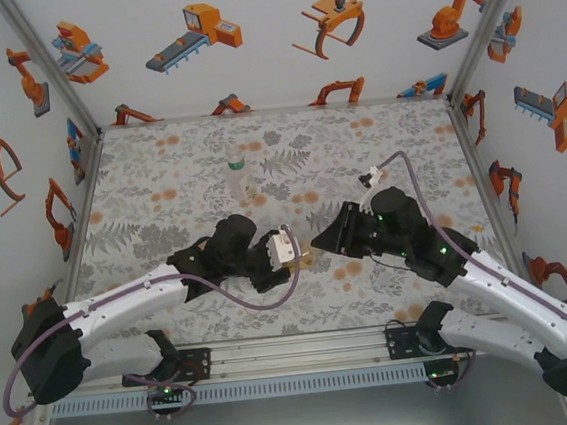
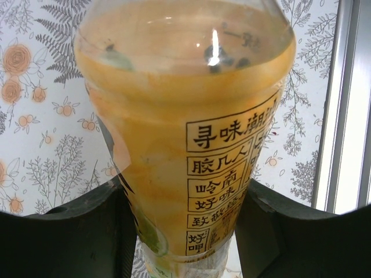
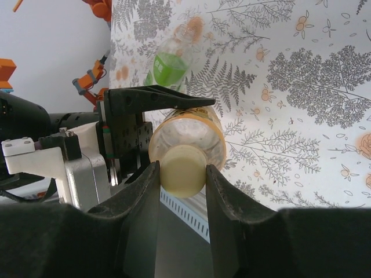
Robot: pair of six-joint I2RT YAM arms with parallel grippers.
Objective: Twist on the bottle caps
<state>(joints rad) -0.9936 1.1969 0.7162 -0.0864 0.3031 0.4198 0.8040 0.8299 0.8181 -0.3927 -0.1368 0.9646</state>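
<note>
Right wrist, right hand (image 3: 182,168) pinching cap (image 3: 181,175); bottle (image 3: 188,128) largely hidden

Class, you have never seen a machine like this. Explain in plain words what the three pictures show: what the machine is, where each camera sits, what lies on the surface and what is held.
The machine is two robot arms, each ending in a two-finger pincer. One picture looks down from above; the other two come from cameras on the wrists. The left pincer grips an amber bottle by its body. The right pincer is shut on its pale cap. A clear bottle with a green label rests on the flowered mat.
</note>
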